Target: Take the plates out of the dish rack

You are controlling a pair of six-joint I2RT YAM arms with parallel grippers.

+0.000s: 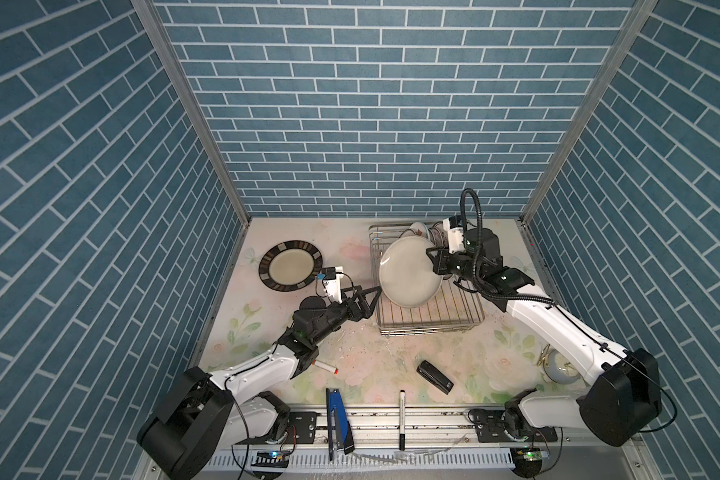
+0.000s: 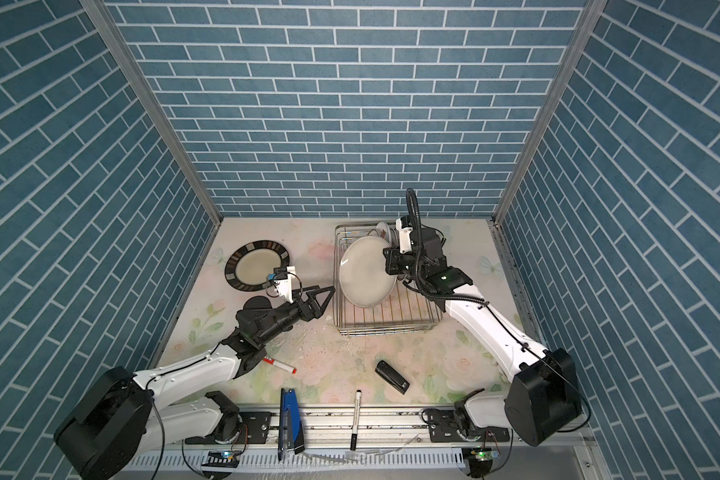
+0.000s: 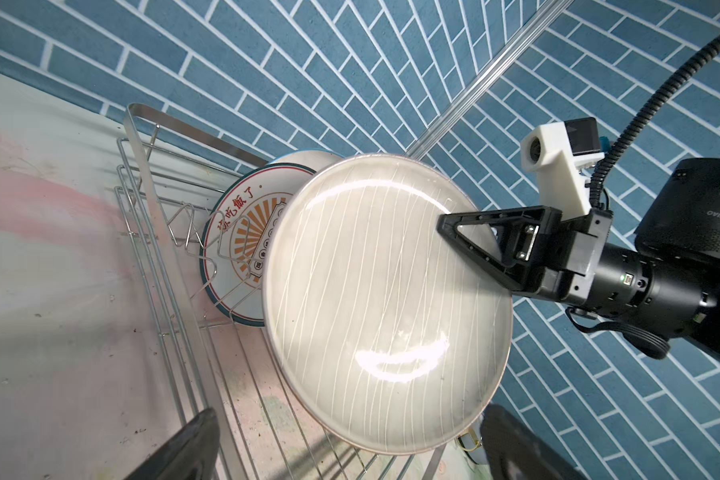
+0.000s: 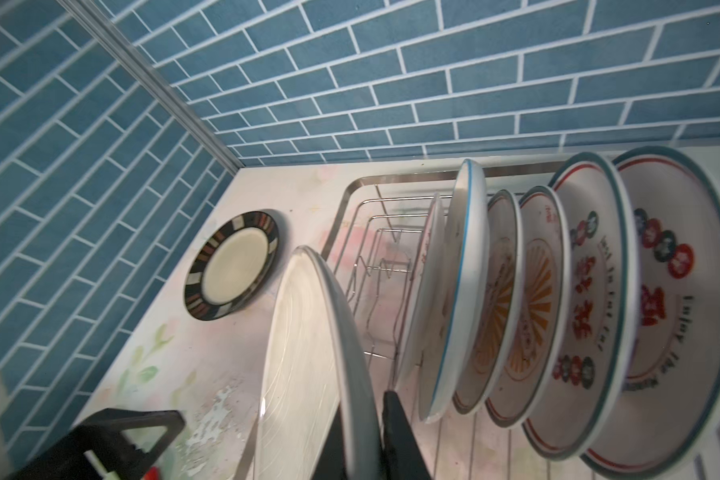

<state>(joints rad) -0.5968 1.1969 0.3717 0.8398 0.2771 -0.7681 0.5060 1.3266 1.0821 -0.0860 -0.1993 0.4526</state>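
The pale lined plate (image 1: 408,274) hangs tilted on edge over the dish rack (image 1: 433,326), face toward the left gripper (image 1: 373,299), which gapes wide just beside the rack. The right gripper (image 1: 433,262) pinches its rim, forearm angled in from the right. More plates (image 4: 558,299) stand upright in the rack's far end.

The dish rack's (image 1: 433,320) near half is bare wire floor, while its far end is packed with upright plates (image 4: 578,299). A tilted pale plate (image 1: 410,272) blocks the rack's left side. Between the rack and the striped plate (image 1: 290,264) lies open table (image 1: 341,253), narrowed by the left gripper (image 1: 376,304).
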